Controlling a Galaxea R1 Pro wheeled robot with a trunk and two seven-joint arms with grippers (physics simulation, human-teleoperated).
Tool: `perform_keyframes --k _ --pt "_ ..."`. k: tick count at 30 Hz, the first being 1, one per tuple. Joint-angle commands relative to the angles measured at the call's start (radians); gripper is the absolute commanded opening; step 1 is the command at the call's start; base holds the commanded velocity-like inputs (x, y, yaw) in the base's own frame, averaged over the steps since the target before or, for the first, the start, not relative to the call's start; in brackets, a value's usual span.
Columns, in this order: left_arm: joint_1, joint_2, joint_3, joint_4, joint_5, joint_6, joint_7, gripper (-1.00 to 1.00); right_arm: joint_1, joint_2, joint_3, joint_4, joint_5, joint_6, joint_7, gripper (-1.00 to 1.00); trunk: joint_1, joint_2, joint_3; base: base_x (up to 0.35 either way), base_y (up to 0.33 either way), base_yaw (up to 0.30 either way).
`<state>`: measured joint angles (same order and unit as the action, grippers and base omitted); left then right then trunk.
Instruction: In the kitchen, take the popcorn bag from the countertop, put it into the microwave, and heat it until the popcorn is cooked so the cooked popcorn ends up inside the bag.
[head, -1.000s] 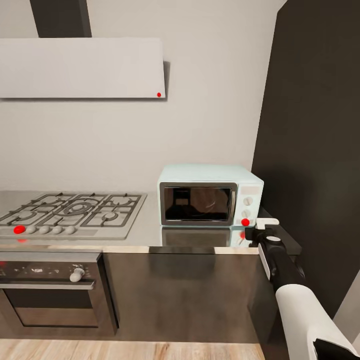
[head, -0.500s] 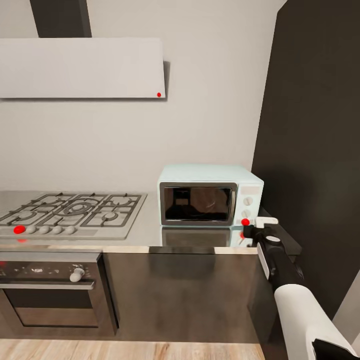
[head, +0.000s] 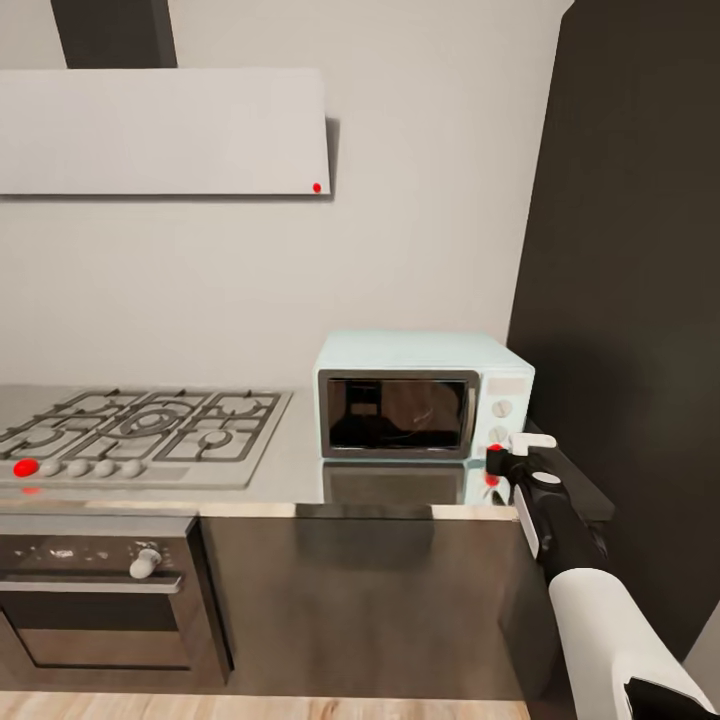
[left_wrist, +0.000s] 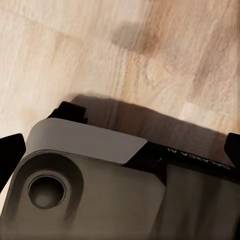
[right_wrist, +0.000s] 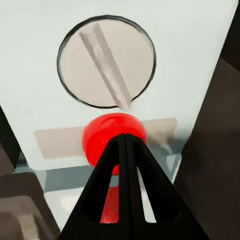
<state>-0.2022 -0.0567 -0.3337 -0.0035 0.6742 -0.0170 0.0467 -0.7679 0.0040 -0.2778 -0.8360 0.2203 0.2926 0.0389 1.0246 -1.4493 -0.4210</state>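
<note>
Hob (head: 140, 432): gas burners set in the tabletop at 9 o'clock of the microwave; red knob (head: 26, 467) at its front edge.
Oven (head: 95, 590): built-in, black and steel, under the hob, white dial on its panel.
Hood (head: 160, 132): pale slab on the wall at 12 o'clock of the hob, red dot at its lower corner.
Tabletop (head: 290, 470): grey, glossy, mirrors the microwave front; dark cabinets below.
Microwave (head: 420, 395): mint-blue, door shut, dark glass; stands on the tabletop beside the tall dark cabinet (head: 630, 300). White knobs on its panel (right_wrist: 106, 62).
Indicator light (right_wrist: 114, 136): red, just under the lower knob.
Right claw (head: 497, 460): fingers pressed together to a point, tip (right_wrist: 125, 140) on the red light, at 5 o'clock of the microwave front.
Left claw: cannot tell if apart or together; wrist view looks down on wooden floor (left_wrist: 100, 60) and a robot part.
Popcorn bag: not seen.
</note>
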Motion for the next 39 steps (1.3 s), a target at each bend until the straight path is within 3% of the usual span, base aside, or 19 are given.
perform_keyframes --k 1,19,29,39 --pt "-0.001 0.000 -0.008 -0.001 0.007 -0.002 0.004 1.00 -0.001 0.000 -0.002 -0.002 0.010 0.005 0.004 -1.00 0.000 -0.001 -0.001 0.191 0.000 0.000" --pt "-0.001 0.001 -0.008 -0.001 0.007 -0.004 0.004 1.00 -0.001 0.001 -0.001 0.000 0.011 0.005 0.004 -1.00 0.000 -0.001 -0.001 0.058 0.000 0.000" --pt "-0.001 -0.004 -0.008 0.000 0.007 -0.005 0.004 1.00 -0.001 -0.001 0.003 -0.003 0.016 0.010 0.007 -1.00 0.000 -0.001 -0.001 -0.323 0.000 0.000" --pt "-0.001 -0.005 -0.008 0.000 0.007 -0.005 0.004 1.00 -0.001 0.004 0.005 -0.071 0.014 0.052 0.009 -1.00 0.000 -0.001 -0.001 -0.347 0.000 0.000"
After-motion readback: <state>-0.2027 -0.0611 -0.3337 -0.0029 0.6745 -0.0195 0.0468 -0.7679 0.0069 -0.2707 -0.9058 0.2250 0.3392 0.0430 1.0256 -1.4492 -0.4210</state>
